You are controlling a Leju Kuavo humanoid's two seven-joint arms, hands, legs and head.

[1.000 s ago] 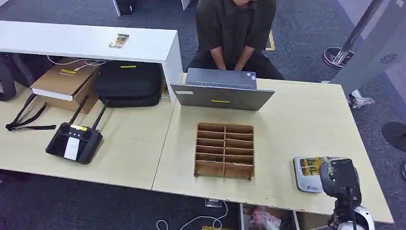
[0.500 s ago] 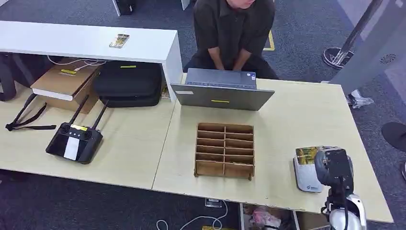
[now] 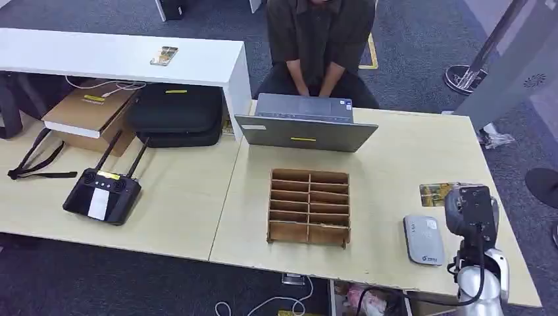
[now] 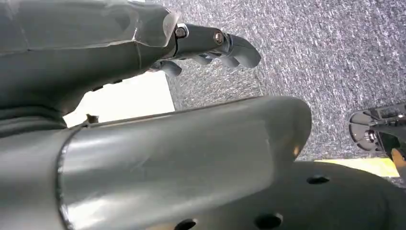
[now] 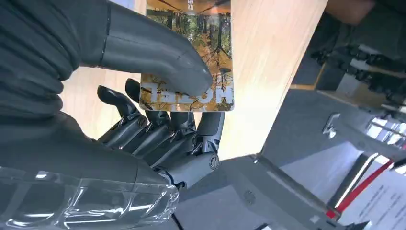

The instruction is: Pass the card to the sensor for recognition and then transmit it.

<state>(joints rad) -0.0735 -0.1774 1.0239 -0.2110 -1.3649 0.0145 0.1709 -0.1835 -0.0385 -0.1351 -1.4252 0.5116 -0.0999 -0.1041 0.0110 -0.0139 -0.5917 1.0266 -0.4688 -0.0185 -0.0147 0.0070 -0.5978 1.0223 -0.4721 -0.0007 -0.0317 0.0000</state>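
My right hand (image 3: 468,209) sits at the lower right of the head frame, above the pale wooden table (image 3: 408,164). Its fingers (image 5: 158,132) grip the thin rectangular card printed with an autumn forest scene (image 5: 201,52), my thumb pressing on its printed face and the other fingers curled underneath. In the head frame the card (image 3: 435,193) sticks out from my hand toward the left, held over the table just above and apart from the small grey rounded sensor pad (image 3: 423,239), which lies flat on the table near the lower right edge.

My left hand (image 4: 210,45) appears in the upper middle of its wrist frame, over grey carpet (image 4: 335,62); its fingers are extended with nothing in them.

At the centre of the head frame stands a brown wooden rack of 2 columns of slots (image 3: 308,207). Above it is a grey laptop (image 3: 306,125), with a person in a dark shirt (image 3: 319,39) seated behind it. A black remote controller with 2 antennas (image 3: 103,191) lies at the left.
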